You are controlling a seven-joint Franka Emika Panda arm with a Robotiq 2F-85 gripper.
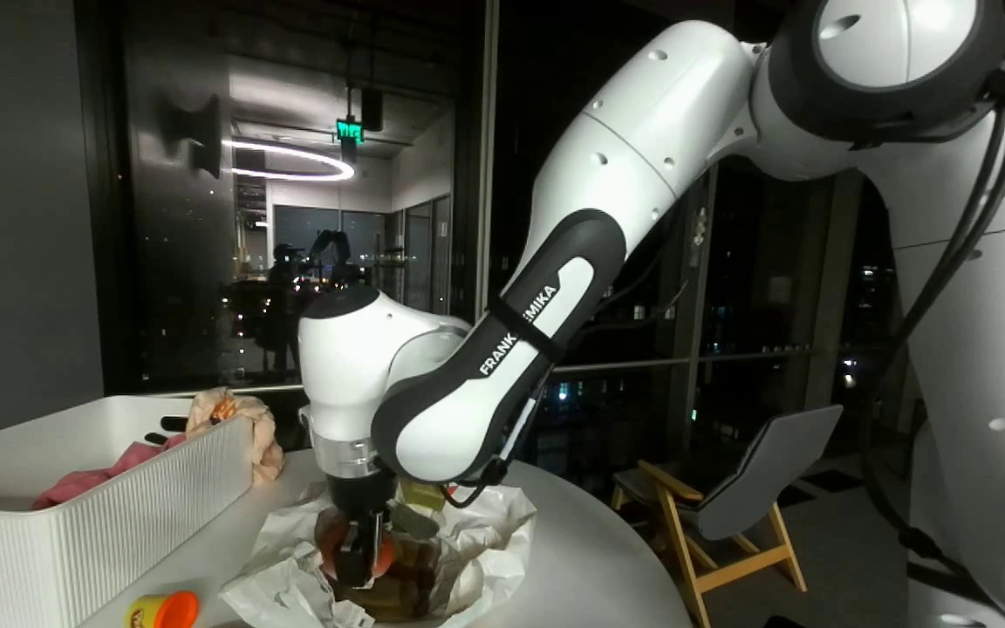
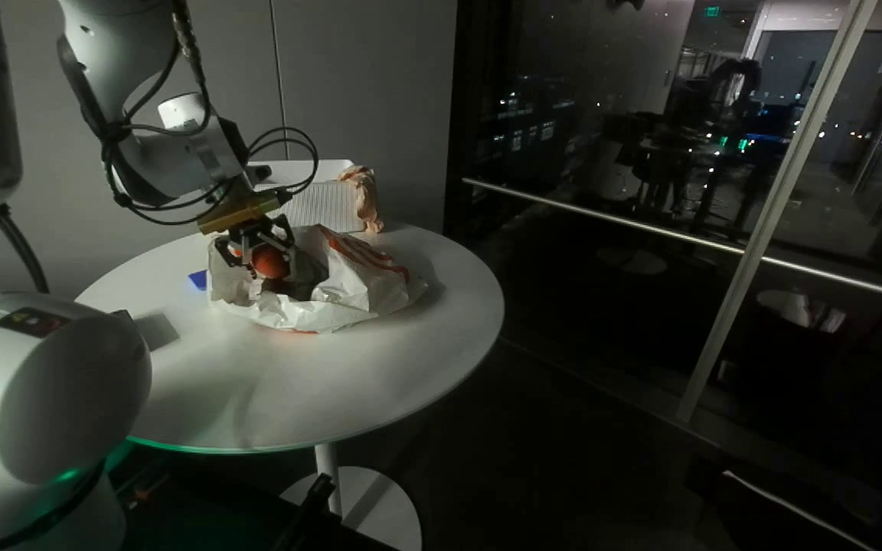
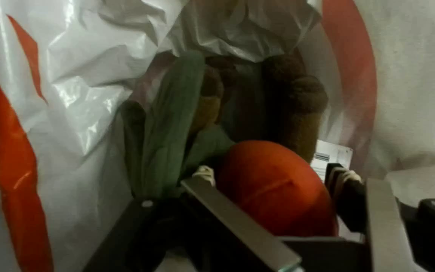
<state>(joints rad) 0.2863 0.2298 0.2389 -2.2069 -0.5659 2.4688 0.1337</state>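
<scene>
A round orange-red ball (image 3: 274,189) with a faint seam sits in the mouth of a crumpled white plastic bag (image 3: 85,94) with orange print. My gripper (image 3: 273,175) straddles it, jaws spread wide, with a thin gap showing beside the right finger. Contact on the left side cannot be made out. Deeper in the bag lie a long green soft piece (image 3: 172,128) and brown fuzzy pieces (image 3: 304,109); a white label (image 3: 330,155) shows at the right. In both exterior views the gripper (image 1: 358,558) reaches down into the bag (image 2: 364,291), around the ball (image 2: 270,262).
A white ribbed bin (image 1: 162,497) with pink cloth (image 1: 110,467) inside and peach cloth (image 1: 263,436) over its corner stands beside the bag. A yellow tub with an orange lid (image 1: 175,608) is near it. The round table's edge (image 2: 441,383) curves around; a chair (image 1: 729,488) stands beyond.
</scene>
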